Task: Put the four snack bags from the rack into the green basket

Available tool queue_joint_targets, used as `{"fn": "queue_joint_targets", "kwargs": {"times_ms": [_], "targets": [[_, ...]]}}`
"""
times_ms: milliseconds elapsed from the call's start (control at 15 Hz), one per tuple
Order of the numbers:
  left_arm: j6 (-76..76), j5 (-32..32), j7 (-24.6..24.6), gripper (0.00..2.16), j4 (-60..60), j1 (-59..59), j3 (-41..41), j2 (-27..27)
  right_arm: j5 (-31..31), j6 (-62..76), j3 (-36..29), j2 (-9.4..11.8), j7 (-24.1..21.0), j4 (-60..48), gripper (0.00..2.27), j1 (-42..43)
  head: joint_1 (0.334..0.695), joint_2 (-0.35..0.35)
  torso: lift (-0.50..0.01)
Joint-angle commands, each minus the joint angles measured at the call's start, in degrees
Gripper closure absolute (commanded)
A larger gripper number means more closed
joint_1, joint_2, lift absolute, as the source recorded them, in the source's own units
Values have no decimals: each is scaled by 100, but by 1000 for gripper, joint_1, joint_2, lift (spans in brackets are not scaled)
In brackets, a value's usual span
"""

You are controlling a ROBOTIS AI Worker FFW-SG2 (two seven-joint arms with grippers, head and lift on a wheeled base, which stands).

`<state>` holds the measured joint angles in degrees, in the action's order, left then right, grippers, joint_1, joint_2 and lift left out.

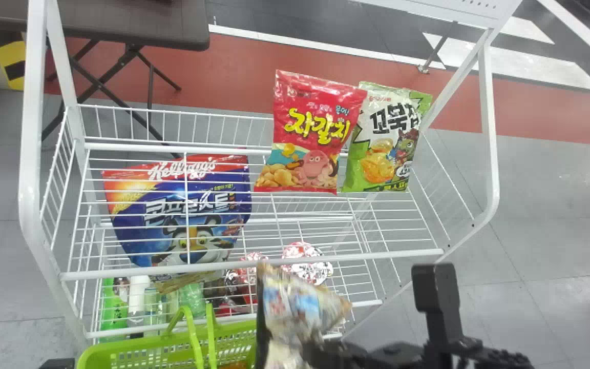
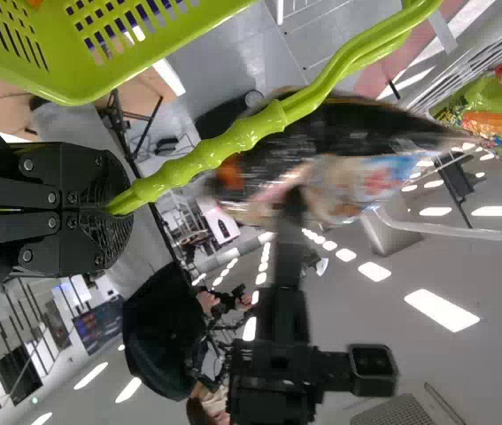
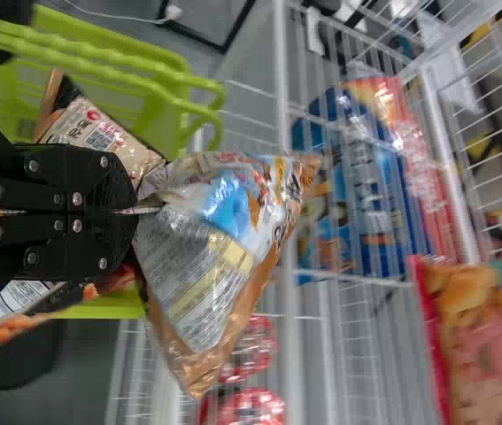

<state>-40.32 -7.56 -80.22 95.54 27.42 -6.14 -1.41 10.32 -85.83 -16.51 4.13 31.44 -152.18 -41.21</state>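
Snack bag (image 1: 300, 307) with tan and blue print is at the bottom centre of the head view, clamped in the right tool (image 1: 325, 353), which is closed on one end of it. It's near the right end of the green basket (image 1: 121, 347), can't tell if they touch. Left tool (image 2: 109, 209) is closed too, gripping the basket's handle (image 2: 233, 137). Brown packaging (image 3: 100, 133) is inside the basket, no idea how many bags that makes.

Over on the white rack (image 1: 254, 261), a red bag (image 1: 308, 143) and a green-and-white one (image 1: 382, 148) are standing around upper right of centre, red partly overlapping green. Big blue bag (image 1: 187, 210) is left of centre, behind some wires. Bottles (image 1: 114, 312) lower left.
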Motion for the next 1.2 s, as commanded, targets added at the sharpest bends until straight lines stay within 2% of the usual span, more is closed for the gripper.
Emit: {"fn": "queue_joint_targets", "kwargs": {"times_ms": [0, 400, 467, 533, 600, 667, 1000, 1133], "targets": [[-24, 0, -20, 1902, 17, 0, 34, 0, 14, -219, -71, -9, 99, 312, 2172, -116, 695, -350, -6], [-42, 0, -37, 1902, 158, 97, 16, -9, -39, 607, 658, -18, -15, 1234, 2125, -10, 695, -350, -6], [-42, 0, -46, 1902, 167, 106, 25, -9, -48, 747, 772, -18, -15, 1349, 1895, 25, 695, -350, -6], [-42, 0, -46, 1902, 167, 123, 25, -18, -83, 800, 869, -9, -15, 1419, 1457, 51, 695, -350, -6], [-42, 0, -46, 1902, 184, 141, 25, -18, -153, 853, 966, -9, -15, 1481, 451, 78, 695, -350, -6], [-42, 9, -46, 1902, 184, 150, 16, -18, -162, 870, 974, 0, -6, 1524, -2, 95, 695, -350, -6], [-42, 26, -46, 1902, 184, 150, -28, -9, -136, 941, 816, 53, 108, 1524, 63, 51, 695, -350, -6], [-42, 26, -46, 1902, 184, 158, -37, -9, -92, 1380, 632, -9, 47, 1419, 63, 25, 695, -350, -6]]}}
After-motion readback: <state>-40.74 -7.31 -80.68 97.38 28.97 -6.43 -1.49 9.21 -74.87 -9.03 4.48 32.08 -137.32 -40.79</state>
